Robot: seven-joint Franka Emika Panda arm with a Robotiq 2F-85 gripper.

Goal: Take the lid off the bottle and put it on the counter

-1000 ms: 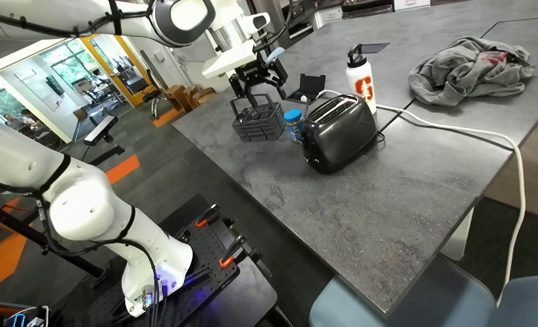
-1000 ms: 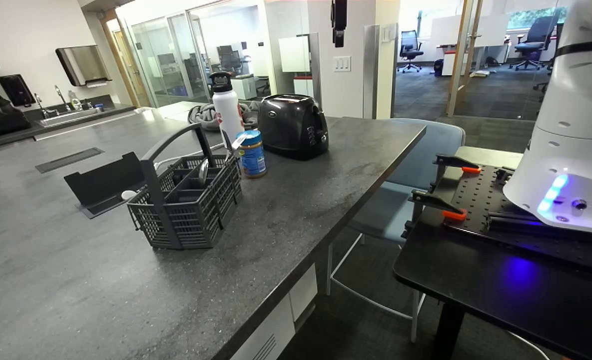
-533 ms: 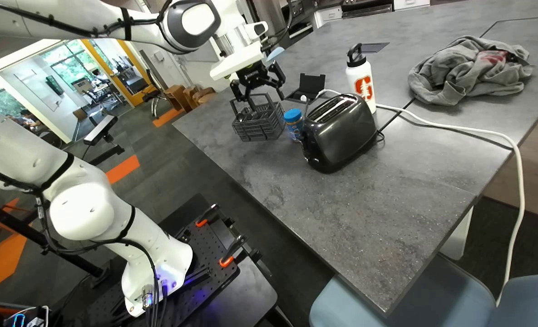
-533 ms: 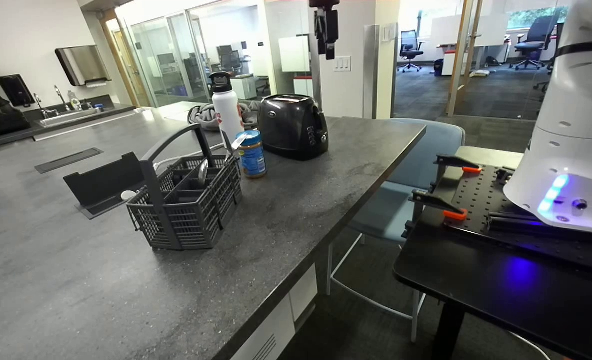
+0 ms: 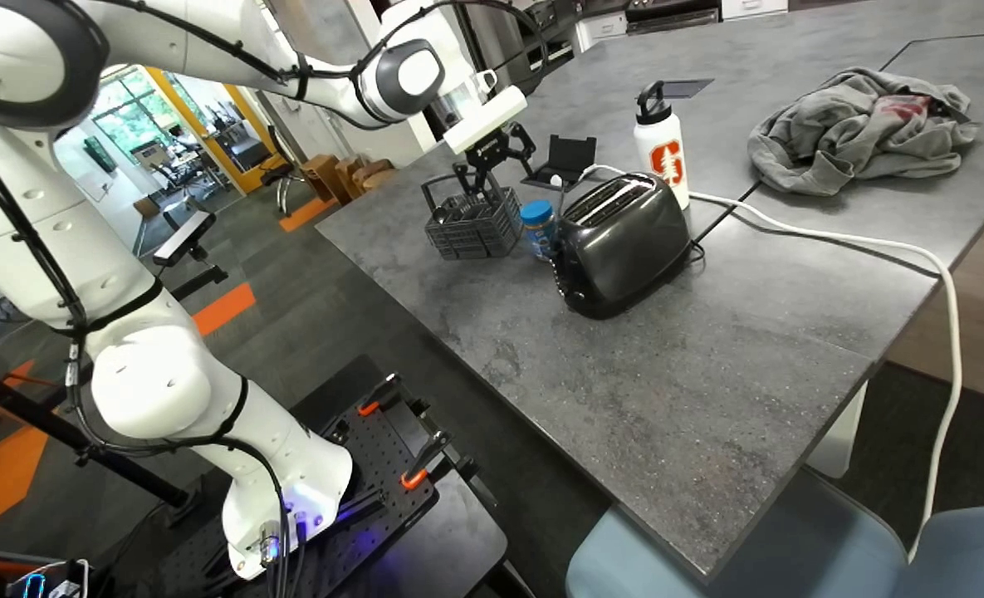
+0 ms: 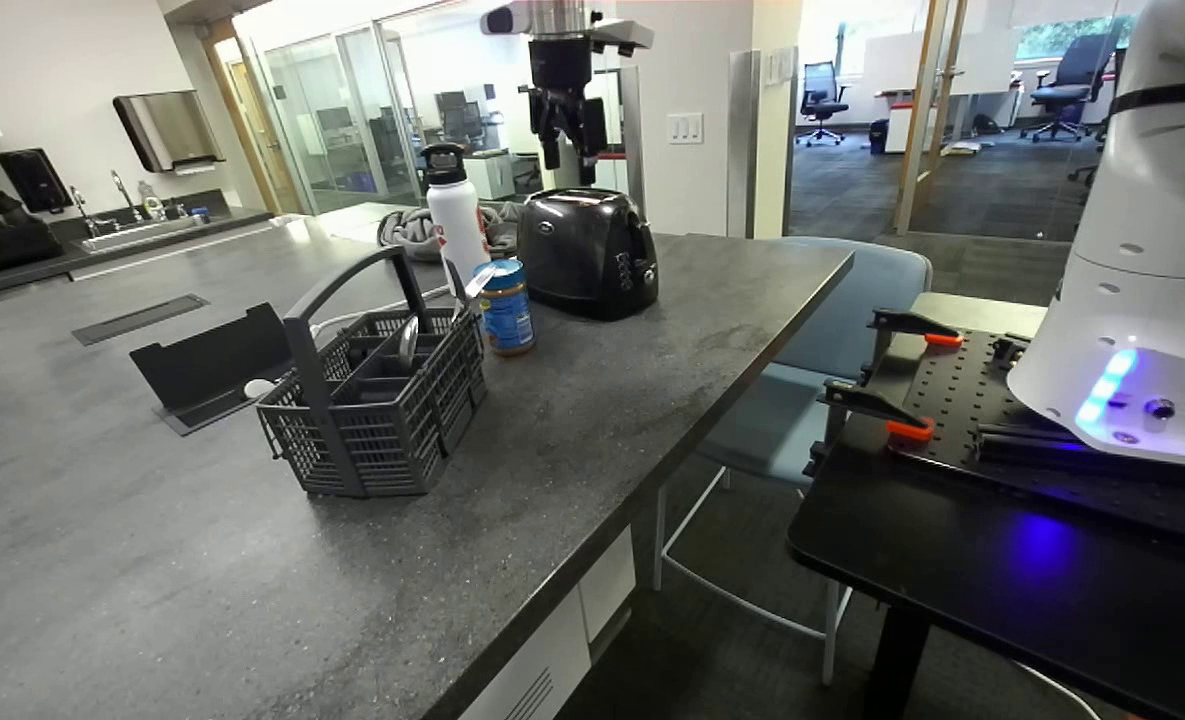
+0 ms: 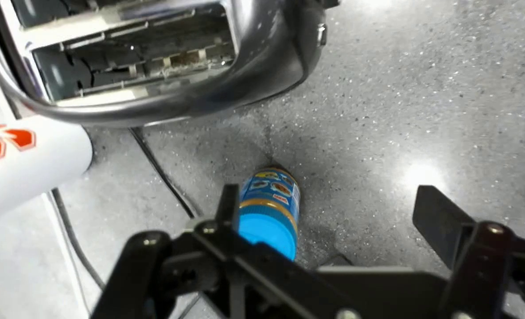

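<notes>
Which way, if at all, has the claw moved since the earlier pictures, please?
Yes: in an exterior view, the claw has moved down and toward picture left, relative to the light switch.

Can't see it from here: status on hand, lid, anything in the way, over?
Hand open, empty. Blue lid on upright blue-labelled jar. Black toaster and cutlery basket flank jar, may crowd approach.
</notes>
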